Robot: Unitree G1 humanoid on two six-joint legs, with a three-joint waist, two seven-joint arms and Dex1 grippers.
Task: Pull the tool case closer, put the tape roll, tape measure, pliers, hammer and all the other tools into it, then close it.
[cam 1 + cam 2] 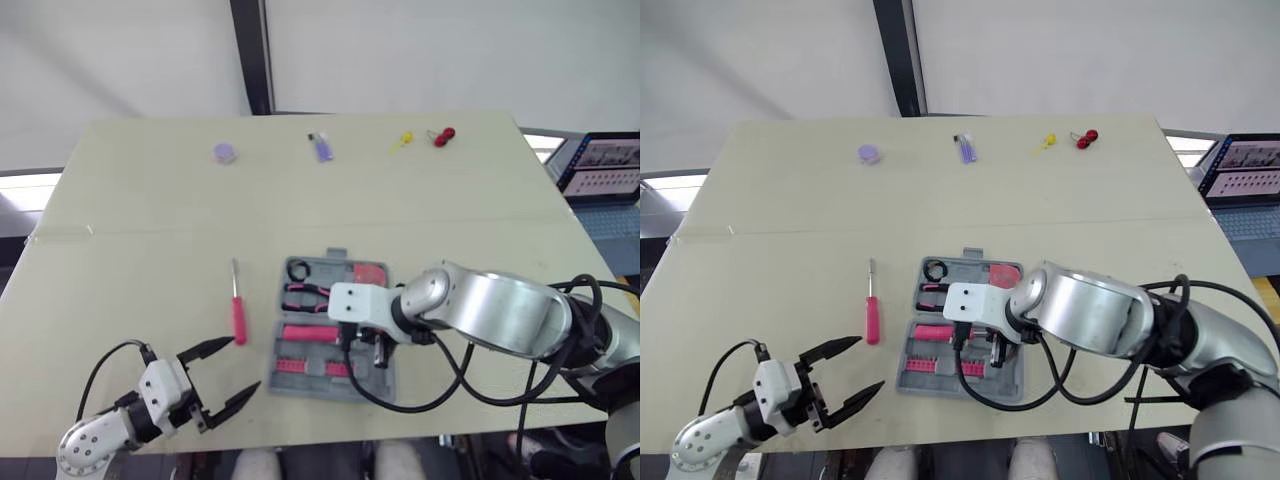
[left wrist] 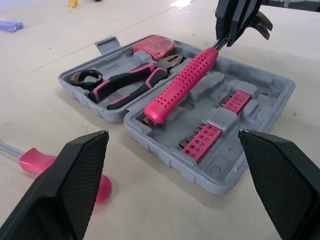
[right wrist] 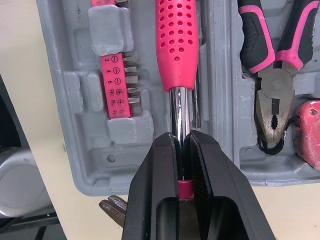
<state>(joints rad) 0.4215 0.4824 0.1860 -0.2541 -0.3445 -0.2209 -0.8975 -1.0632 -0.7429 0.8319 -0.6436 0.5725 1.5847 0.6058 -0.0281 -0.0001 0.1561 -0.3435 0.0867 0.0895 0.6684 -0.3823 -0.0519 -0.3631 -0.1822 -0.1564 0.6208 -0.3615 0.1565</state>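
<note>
The tool case [image 2: 215,175] lay open near the middle of the desk's [image 1: 150,200] front edge, close enough for both arms to reach. The right pincer [image 3: 181,137] was clamped narrow on the hammer's [image 2: 185,82] bare steel shaft just behind the head, probably because the thin shaft gave a firmer hold than the thick pink handle. The handle lay along the long slot beside the hinge, its head end apparently raised and past the case's rim, so the hammer did not look seated yet. Pliers [image 2: 131,82], tape roll [image 2: 86,78] and tape measure [image 2: 155,47] sat in the far half. The left pincer [image 1: 245,363] stood wide and empty toward the front-left corner, near the screwdriver [image 1: 238,318] lying just left of the case, likely the next pick
</note>
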